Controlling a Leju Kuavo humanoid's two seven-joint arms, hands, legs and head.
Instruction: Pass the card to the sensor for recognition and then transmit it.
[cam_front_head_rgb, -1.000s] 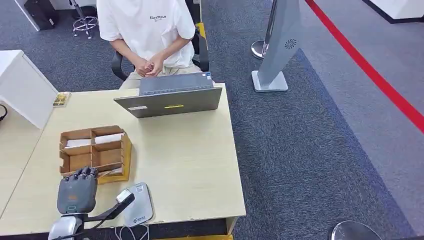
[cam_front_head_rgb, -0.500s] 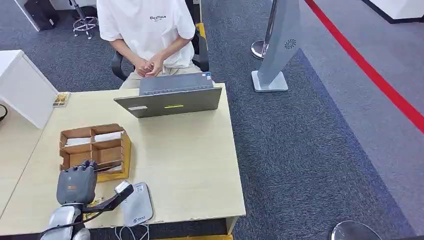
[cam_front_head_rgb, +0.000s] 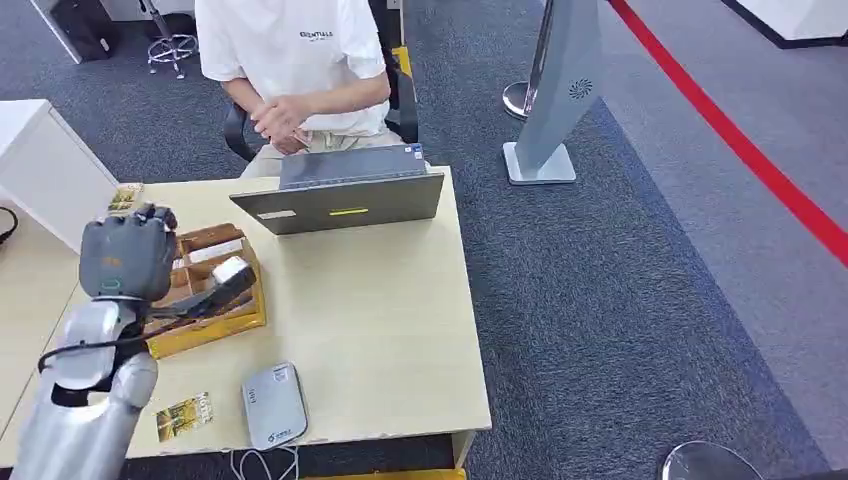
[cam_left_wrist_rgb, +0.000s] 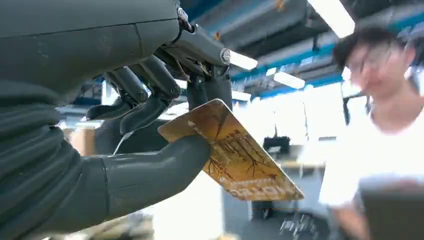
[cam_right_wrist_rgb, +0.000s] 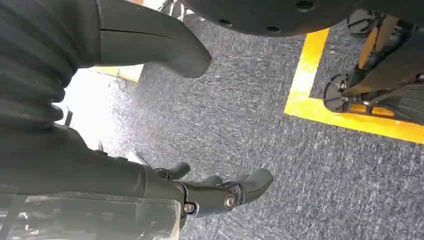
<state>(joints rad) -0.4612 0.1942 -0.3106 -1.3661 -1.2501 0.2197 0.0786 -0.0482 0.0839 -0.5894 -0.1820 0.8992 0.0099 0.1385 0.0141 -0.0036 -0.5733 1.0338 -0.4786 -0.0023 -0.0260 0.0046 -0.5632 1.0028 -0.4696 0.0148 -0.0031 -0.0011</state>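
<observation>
Left hand (cam_front_head_rgb: 125, 258) raised over the desk, pinching a gold card (cam_left_wrist_rgb: 232, 150) between thumb and fingers.

Seen from the left wrist, the thumb presses under the card and the dark fingers (cam_left_wrist_rgb: 150, 95) close on its upper face, with most of the card jutting out past them toward the seated person (cam_front_head_rgb: 295, 60). From the head, the hand hangs above the cardboard divider box (cam_front_head_rgb: 215, 285) at the left of the wooden desk (cam_front_head_rgb: 380, 320). Nearer the front edge, a second gold card (cam_front_head_rgb: 184, 415) lies flat just beside the white card sensor (cam_front_head_rgb: 272, 404), apart from it. Further back, a grey laptop (cam_front_head_rgb: 340, 195) stands in front of the person. Right hand (cam_right_wrist_rgb: 220, 192) hangs over grey carpet (cam_right_wrist_rgb: 240, 115), fingers apart, holding nothing.
</observation>
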